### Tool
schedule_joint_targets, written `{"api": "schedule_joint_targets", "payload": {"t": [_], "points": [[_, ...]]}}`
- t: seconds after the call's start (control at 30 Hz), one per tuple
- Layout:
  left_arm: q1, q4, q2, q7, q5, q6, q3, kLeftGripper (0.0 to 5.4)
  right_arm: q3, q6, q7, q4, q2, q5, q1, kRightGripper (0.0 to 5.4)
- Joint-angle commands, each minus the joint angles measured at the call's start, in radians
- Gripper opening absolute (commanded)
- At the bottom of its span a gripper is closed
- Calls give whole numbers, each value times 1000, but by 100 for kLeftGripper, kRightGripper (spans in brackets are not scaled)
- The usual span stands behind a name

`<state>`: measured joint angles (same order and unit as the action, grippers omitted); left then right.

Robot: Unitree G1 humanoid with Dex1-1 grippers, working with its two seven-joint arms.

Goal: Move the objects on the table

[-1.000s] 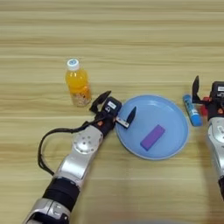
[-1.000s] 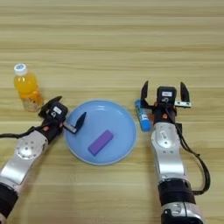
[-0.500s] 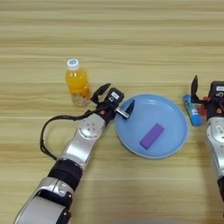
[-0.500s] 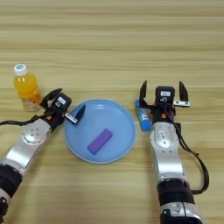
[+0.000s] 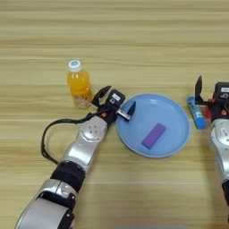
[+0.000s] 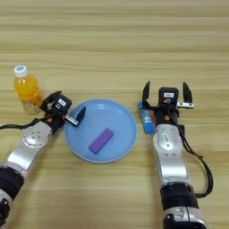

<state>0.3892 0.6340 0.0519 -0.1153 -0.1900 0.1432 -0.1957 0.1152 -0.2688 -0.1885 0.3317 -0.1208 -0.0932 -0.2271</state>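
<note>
A purple block (image 5: 154, 135) lies flat inside a blue plate (image 5: 174, 114) at the middle of the wooden table (image 5: 134, 40). A bottle of orange drink (image 5: 78, 89) with a white cap stands upright left of the plate. My left gripper (image 5: 116, 102) is open between the bottle and the plate's left rim, one finger near the bottle, the other over the rim, holding nothing. My right gripper (image 6: 165, 92) stands open to the right of the plate, empty, beside a blue tube (image 6: 146, 120) lying on the table.
The blue tube (image 5: 197, 114) lies just off the plate's right rim, between the plate and my right arm. A black cable (image 5: 47, 138) loops beside my left forearm. Bare wood stretches across the far half of the table.
My left gripper has moved a little forward, toward the far side of the table. The right arm, block and bottle have stayed put.
</note>
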Motion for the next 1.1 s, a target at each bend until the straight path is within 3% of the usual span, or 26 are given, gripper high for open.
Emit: {"api": "schedule_joint_targets", "payload": {"t": [0.03,0.4,0.7,0.93,1.1], "points": [[31,44,-2,50,-11,23,16,538,-4,8,3,-10,0,-6,6,540],[121,231,-12,142,-9,107,40,538,-11,6,6,-13,-1,-7,8,540],[129,273,-24,120,6,158,43,538,-13,6,4,-13,1,-8,8,540],[87,196,-36,77,16,172,37,538,-14,7,4,-15,2,-8,8,540],[-3,1,-37,7,39,146,20,538,-15,9,4,-12,2,-7,6,540]]}}
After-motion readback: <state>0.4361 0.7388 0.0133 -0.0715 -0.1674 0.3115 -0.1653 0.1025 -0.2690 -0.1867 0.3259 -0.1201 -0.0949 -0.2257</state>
